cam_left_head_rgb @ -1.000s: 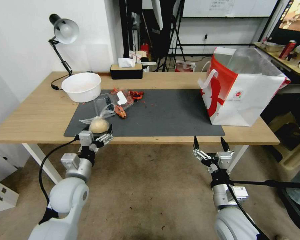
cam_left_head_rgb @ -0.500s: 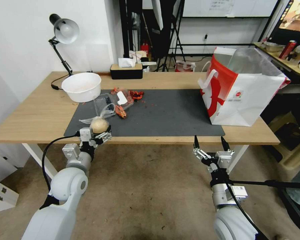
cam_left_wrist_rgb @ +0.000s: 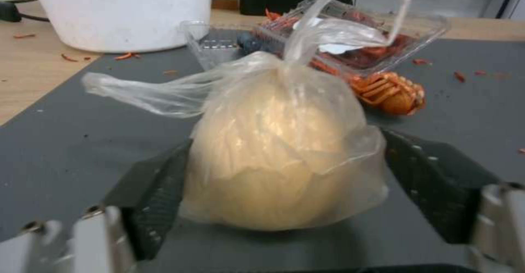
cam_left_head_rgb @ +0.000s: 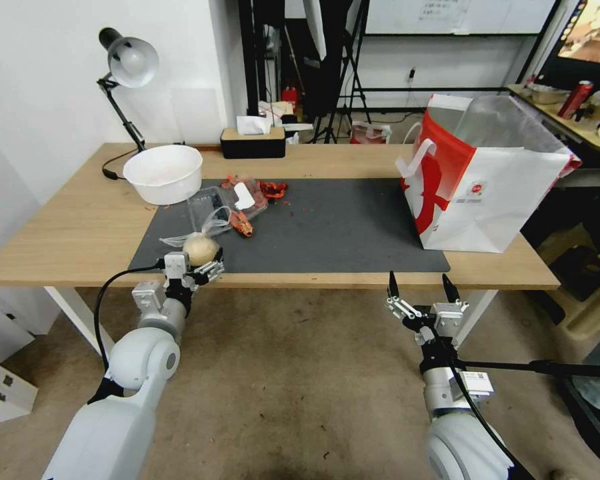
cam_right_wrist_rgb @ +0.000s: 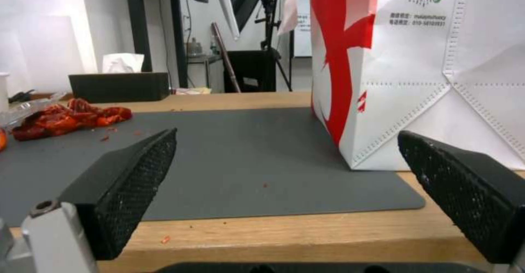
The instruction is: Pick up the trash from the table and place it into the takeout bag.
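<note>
Left gripper (cam_left_head_rgb: 195, 265): at the near edge of the long light-wood counter (cam_left_head_rgb: 80, 227), low and level so its black jaws flank the clear plastic bag with a tan bun (cam_left_wrist_rgb: 281, 150); they are still wide open, just starting to close round it.
Bun bag: resting on the dark grey rectangular mat (cam_left_head_rgb: 340, 227), knotted top up, not lifted.
Other trash: clear plastic clamshell tray with red scraps (cam_left_head_rgb: 237, 200) just behind the bun; white round bowl (cam_left_head_rgb: 163, 173) beside the mat's far corner.
Takeout bag: big white paper carrier with a red side panel (cam_left_head_rgb: 493, 200) stands open-topped, well apart across the mat.
Right gripper (cam_left_head_rgb: 421, 288): parked just above the counter's near edge near the carrier, jaws spread wide, holding nothing.
</note>
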Available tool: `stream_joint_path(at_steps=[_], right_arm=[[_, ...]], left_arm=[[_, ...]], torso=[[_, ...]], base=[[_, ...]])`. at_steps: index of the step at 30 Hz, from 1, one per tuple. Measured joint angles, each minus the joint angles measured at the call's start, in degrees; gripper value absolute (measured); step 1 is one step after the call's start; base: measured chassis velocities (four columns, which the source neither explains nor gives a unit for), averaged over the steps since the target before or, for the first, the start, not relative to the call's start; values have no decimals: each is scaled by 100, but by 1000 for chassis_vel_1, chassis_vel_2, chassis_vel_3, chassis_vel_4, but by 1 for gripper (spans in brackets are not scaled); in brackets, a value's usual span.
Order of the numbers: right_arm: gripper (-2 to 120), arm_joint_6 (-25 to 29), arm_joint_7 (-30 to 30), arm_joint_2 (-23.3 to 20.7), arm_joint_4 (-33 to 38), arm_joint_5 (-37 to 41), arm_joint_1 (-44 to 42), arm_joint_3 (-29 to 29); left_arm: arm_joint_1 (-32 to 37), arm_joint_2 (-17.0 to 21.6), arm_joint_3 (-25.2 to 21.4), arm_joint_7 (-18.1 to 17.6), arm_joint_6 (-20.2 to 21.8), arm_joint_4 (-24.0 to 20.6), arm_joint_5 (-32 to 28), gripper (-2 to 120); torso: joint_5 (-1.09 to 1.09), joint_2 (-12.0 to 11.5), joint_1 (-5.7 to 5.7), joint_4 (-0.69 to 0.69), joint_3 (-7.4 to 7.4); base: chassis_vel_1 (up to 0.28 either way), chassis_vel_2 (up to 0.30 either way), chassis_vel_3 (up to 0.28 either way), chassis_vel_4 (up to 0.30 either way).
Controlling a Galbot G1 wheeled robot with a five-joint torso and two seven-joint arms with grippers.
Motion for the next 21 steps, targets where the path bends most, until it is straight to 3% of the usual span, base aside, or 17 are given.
stream_joint_path(at_steps=[3,12,21], right_arm=[[100,15,7,26,-24,-31,-2,1],[100,18,12,44,-29,-48,13,-10],[100,46,22,74,-28,-57,-5,-12]], left_arm=[[-21,56,4,17,-25,43,55,64],[50,156,-39,160,-157,63,205,35],[186,346,-186,658,-695,-225,357,1]], torso=[[1,0,-1,0,0],[0,0,-1,0,0],[0,0,-1,0,0]], base=[[0,0,0,0],[0,0,0,0],[0,0,0,0]])
